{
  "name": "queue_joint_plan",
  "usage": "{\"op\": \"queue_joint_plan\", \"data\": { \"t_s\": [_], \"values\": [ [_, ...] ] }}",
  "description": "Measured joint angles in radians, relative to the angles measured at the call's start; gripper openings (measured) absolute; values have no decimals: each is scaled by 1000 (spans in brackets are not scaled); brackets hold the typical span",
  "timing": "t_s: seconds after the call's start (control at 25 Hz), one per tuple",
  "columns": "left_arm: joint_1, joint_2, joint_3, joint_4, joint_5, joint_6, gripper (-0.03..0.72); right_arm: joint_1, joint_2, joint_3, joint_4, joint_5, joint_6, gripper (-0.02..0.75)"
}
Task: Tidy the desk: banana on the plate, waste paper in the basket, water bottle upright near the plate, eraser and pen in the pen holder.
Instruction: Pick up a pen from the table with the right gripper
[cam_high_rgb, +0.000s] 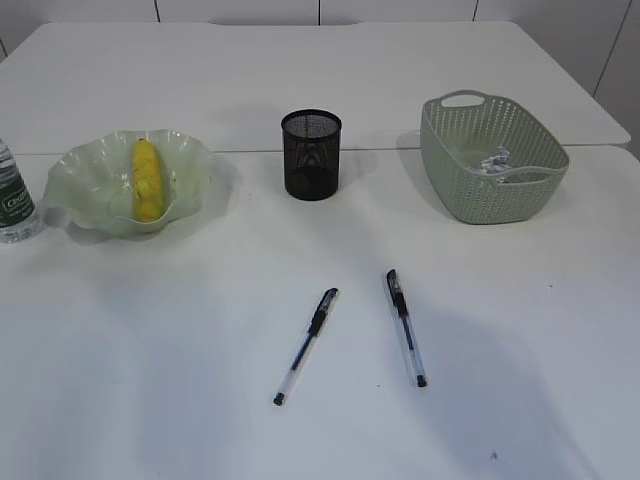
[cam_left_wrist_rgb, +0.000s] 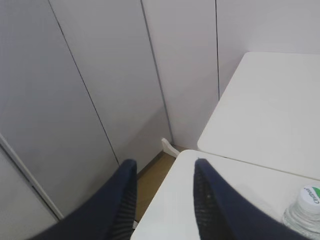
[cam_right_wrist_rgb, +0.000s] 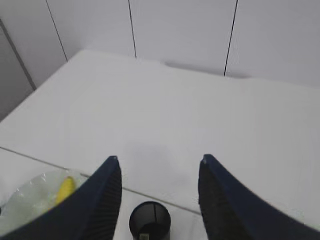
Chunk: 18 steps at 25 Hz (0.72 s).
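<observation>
While neither arm shows in the exterior view, each wrist camera sees its own two dark fingers. The left gripper (cam_left_wrist_rgb: 162, 167) is held up high with its fingers spread apart and nothing between them — it looks down past the corner of the desk (cam_left_wrist_rgb: 235, 175) at the lower right of its frame. The right gripper (cam_right_wrist_rgb: 159, 161) is up high too, fingers apart and empty, looking down over the table.

Nearest the camera, two pens lie flat on the desk. The left pen (cam_high_rgb: 306, 346) slants, its capped end toward the upper right. The right pen (cam_high_rgb: 406, 327) runs almost straight up the frame, leaning a little to the left.

Farther back, the pen holder (cam_high_rgb: 311, 154) stands upright in the middle. At the left, the banana (cam_high_rgb: 147, 179) lies in the plate (cam_high_rgb: 80, 175) — its long side points away from the camera. The water bottle (cam_high_rgb: 14, 202) stands upright at the left edge, just beside the plate. At the right, the waste paper (cam_high_rgb: 494, 161) sits inside the basket (cam_high_rgb: 490, 195).
</observation>
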Motion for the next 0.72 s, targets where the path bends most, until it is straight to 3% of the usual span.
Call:
{"op": "queue_joint_plan", "data": {
  "t_s": [0.24, 0.44, 0.72],
  "values": [
    [0, 0, 0, 0, 0, 0, 262, -2, -182, -2, 9, 2, -11, 372],
    [0, 0, 0, 0, 0, 0, 262, -2, -282, -6, 95, 2, -208, 372],
    [0, 0, 0, 0, 0, 0, 262, -2, -426, 13, 125, 9, -253, 371]
  ]
}}
